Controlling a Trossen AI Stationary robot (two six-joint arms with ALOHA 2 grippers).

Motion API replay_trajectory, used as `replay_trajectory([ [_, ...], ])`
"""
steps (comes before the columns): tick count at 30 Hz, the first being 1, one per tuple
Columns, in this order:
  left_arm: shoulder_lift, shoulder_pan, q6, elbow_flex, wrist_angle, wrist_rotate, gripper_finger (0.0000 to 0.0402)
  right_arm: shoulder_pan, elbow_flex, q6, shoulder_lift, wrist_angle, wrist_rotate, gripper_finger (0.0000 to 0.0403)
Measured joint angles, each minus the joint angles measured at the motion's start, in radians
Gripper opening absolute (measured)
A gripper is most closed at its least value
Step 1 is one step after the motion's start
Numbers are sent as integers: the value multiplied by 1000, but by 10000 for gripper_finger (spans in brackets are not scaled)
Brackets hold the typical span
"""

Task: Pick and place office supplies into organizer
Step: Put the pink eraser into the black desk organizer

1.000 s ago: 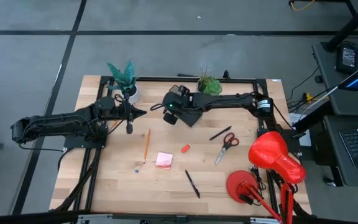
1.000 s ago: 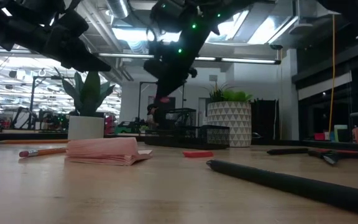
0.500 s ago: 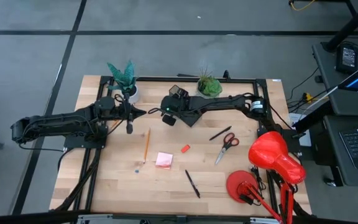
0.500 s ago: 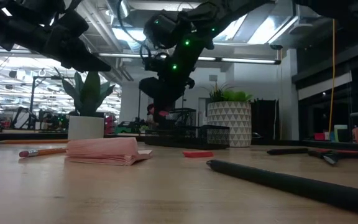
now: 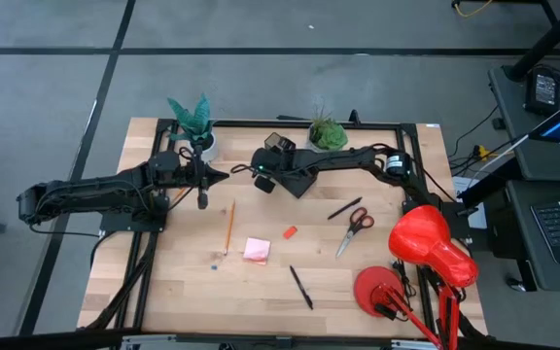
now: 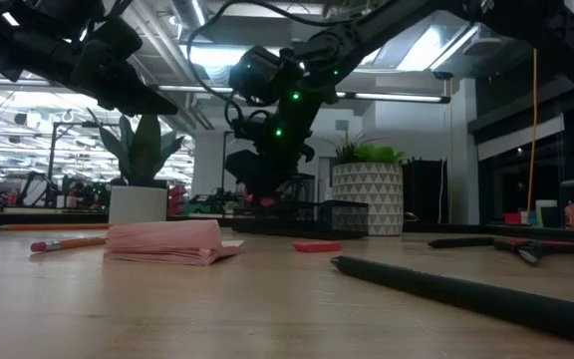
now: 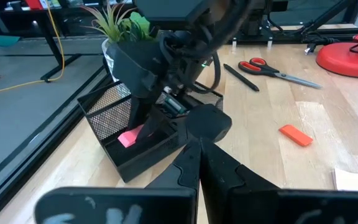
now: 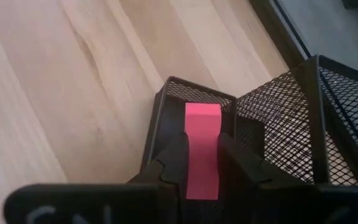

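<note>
My right gripper (image 8: 202, 149) is shut on a pink eraser (image 8: 202, 127) and reaches slanting down into the low compartment of the black mesh organizer (image 8: 166, 112), which stands at the table's far middle (image 7: 114, 118). In the high view this gripper (image 5: 262, 181) covers most of the organizer. My left gripper (image 5: 224, 176) is shut on nothing and waits just left of the organizer (image 7: 197, 158). An orange pencil (image 5: 228, 227), a pink sticky pad (image 5: 257, 250), a red eraser (image 5: 290, 231), red-handled scissors (image 5: 355, 229) and two black pens (image 5: 343, 208) (image 5: 301, 287) lie flat on the wood. My right gripper pinches the pink eraser by its two long sides (image 8: 202, 165) between its two fingers (image 8: 173, 155), which lie along it. The fingers come slanting down from the table's right. The eraser's free end (image 8: 202, 112) sticks out past the fingertips inside the low compartment; whether it touches the bottom, I cannot tell.
Two potted plants stand at the far edge, one (image 5: 194, 122) behind my left gripper and one (image 5: 327, 131) behind the organizer. A red desk lamp (image 5: 426, 253) fills the near right corner. Black frame rails run along the table's edges.
My right gripper has come down toward the organizer with the pink eraser, tipping a little more nose-down, and now reaches into the low compartment. It has stayed shut on the eraser.
</note>
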Motion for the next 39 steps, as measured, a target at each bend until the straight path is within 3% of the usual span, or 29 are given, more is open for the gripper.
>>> replay_trajectory([
  [28, 0, 0, -7, 0, 0, 0, 2, -4, 0, 4, 0, -2, 0, 74],
  [39, 0, 0, -26, 0, 0, 0, 2, 30, 0, -1, 3, -3, 136, 74],
])
